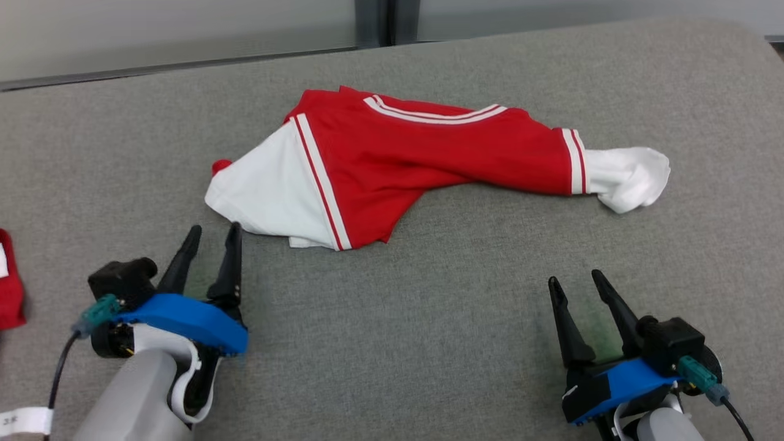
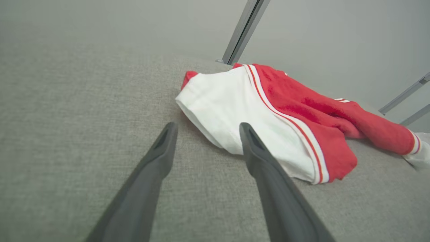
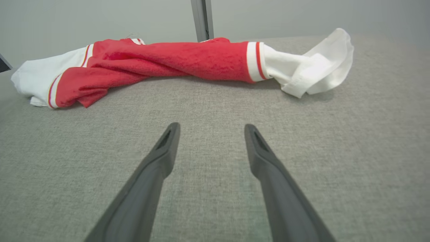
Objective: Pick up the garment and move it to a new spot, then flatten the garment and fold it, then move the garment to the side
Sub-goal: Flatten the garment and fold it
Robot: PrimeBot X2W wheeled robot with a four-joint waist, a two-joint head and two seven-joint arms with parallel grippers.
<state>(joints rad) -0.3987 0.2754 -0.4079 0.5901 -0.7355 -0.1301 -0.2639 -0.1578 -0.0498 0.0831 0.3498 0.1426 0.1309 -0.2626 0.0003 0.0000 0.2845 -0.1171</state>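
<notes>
A red and white garment [image 1: 404, 159] lies crumpled on the grey fabric surface [image 1: 429, 318], stretched from a white panel at the left to a white cuff at the right. My left gripper [image 1: 214, 229] stands open just in front of the white panel's near edge, fingertips close to the cloth; its wrist view shows the garment [image 2: 268, 114] right past the left gripper [image 2: 207, 127]. My right gripper [image 1: 576, 277] is open, well short of the garment. From the right wrist the garment [image 3: 174, 58] lies ahead of the right gripper [image 3: 210, 126], nothing between the fingers.
Another red piece of cloth [image 1: 9, 282] lies at the left edge of the head view. The grey surface ends at a far edge, with a pale wall and a dark vertical post [image 1: 373, 21] behind it. Bare surface lies in front of the garment.
</notes>
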